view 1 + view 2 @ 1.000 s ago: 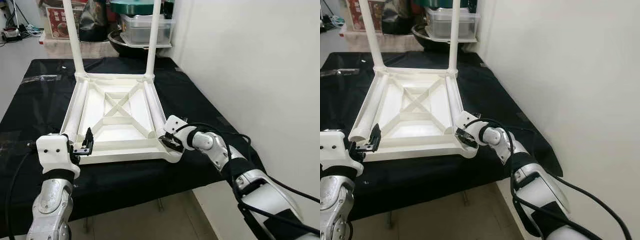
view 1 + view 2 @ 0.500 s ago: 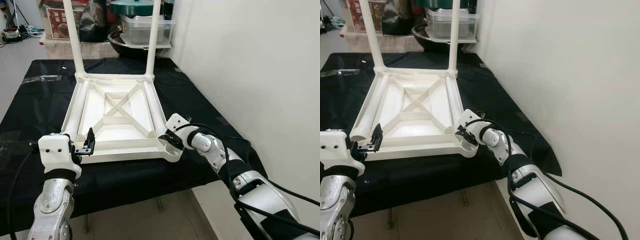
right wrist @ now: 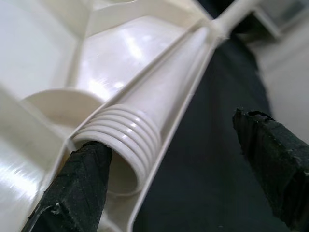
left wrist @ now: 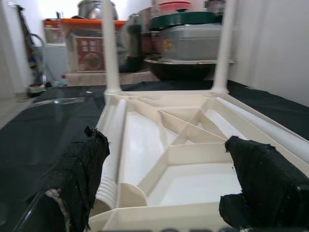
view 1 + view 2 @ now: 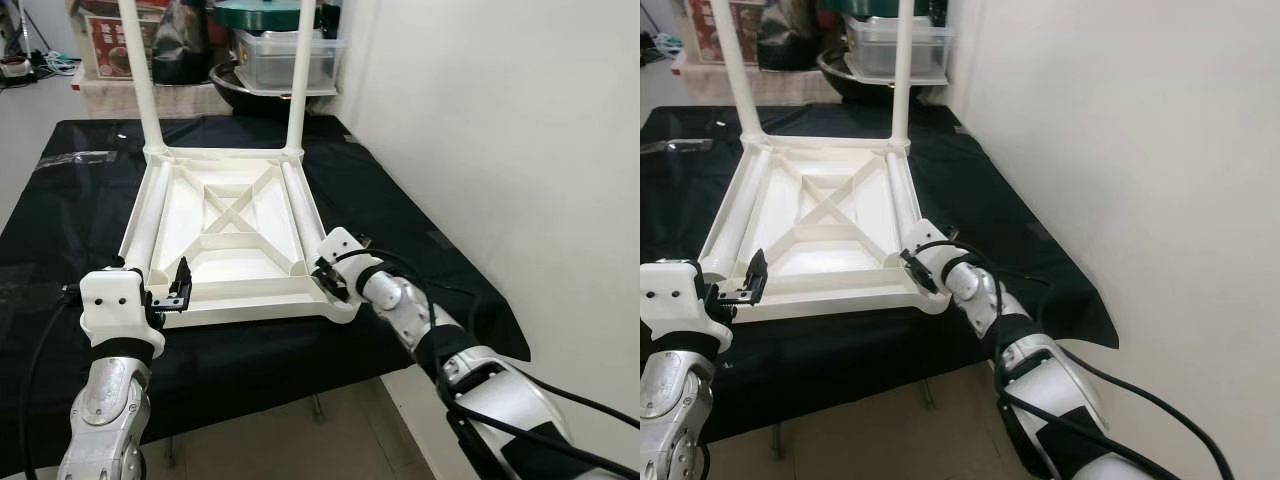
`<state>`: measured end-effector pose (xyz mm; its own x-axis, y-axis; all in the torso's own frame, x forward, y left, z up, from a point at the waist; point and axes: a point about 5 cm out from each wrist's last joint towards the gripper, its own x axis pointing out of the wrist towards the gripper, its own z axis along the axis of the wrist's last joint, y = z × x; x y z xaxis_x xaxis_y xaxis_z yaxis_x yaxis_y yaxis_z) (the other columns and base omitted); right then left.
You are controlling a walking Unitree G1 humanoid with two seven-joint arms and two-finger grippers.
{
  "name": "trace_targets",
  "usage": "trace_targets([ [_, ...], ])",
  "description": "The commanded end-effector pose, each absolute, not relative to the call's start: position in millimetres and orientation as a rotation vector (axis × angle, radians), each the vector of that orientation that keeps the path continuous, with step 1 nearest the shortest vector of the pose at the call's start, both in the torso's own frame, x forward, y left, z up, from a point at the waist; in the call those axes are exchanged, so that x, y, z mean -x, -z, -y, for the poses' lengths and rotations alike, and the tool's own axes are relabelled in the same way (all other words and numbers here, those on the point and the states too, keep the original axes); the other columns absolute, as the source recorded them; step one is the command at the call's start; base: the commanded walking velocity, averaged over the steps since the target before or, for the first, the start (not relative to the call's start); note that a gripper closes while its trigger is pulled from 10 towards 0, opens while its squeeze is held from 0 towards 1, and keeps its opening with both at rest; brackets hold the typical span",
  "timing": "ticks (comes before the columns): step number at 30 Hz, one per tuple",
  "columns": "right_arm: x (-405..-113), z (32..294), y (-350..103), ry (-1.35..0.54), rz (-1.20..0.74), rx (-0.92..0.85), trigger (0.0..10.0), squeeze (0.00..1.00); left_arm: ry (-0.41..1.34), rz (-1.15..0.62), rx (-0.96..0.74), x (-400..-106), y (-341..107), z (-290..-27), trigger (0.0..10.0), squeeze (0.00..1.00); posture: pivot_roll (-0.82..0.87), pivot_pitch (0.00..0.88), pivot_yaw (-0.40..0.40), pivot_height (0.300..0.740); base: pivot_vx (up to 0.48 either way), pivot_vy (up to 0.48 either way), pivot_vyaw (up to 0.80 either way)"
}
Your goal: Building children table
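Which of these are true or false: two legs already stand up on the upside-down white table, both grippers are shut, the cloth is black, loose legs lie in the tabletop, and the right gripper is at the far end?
1. Two white plastic legs stand upright at the far corners of the upturned white plastic tabletop. True.
2. Both grippers are shut. False: the left gripper and right gripper both have their fingers spread.
3. The tabletop lies on a black cloth. True.
4. Loose threaded white legs lie along the tabletop's sides. True.
5. The right gripper is at the tabletop's far end. False: it is at the near right corner, by a loose leg's threaded end.
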<state>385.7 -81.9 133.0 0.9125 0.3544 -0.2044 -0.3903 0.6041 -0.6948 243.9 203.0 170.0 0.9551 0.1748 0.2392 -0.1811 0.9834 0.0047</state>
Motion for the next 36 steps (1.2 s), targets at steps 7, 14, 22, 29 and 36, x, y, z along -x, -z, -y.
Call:
trace_targets([
  [7, -394, 93, -160, -0.182, 0.14, 0.712, 0.0, 0.0, -0.19, 0.241, -0.032, -244, -169, -203, 10.0, 0.0, 0.14, 0.0, -0.151, 0.74, 0.0, 0.0, 0.0],
  [14, -392, 93, -159, -0.187, 0.15, 0.694, 0.0, 0.0, -0.194, 0.238, -0.035, -244, -169, -202, 10.0, 0.0, 0.14, 0.0, -0.149, 0.74, 0.0, 0.0, 0.0],
  [22, -387, 85, -140, -0.257, 0.062, 0.676, 0.0, 0.0, -0.196, 0.232, -0.045, -246, -168, -203, 10.0, 0.0, 0.15, 0.0, -0.15, 0.74, 0.0, 0.0, 0.0],
  [29, -386, 82, -135, -0.26, 0.024, 0.652, 0.0, 0.0, -0.195, 0.23, -0.048, -246, -168, -203, 10.0, 0.0, 0.15, 0.0, -0.154, 0.74, 0.0, 0.0, 0.0],
  [36, -385, 81, -129, -0.249, -0.04, 0.644, 10.0, 0.0, -0.195, 0.227, -0.052, -246, -167, -202, 10.0, 0.0, 0.16, 0.0, -0.156, 0.74, 0.0, 0.0, 0.0],
])
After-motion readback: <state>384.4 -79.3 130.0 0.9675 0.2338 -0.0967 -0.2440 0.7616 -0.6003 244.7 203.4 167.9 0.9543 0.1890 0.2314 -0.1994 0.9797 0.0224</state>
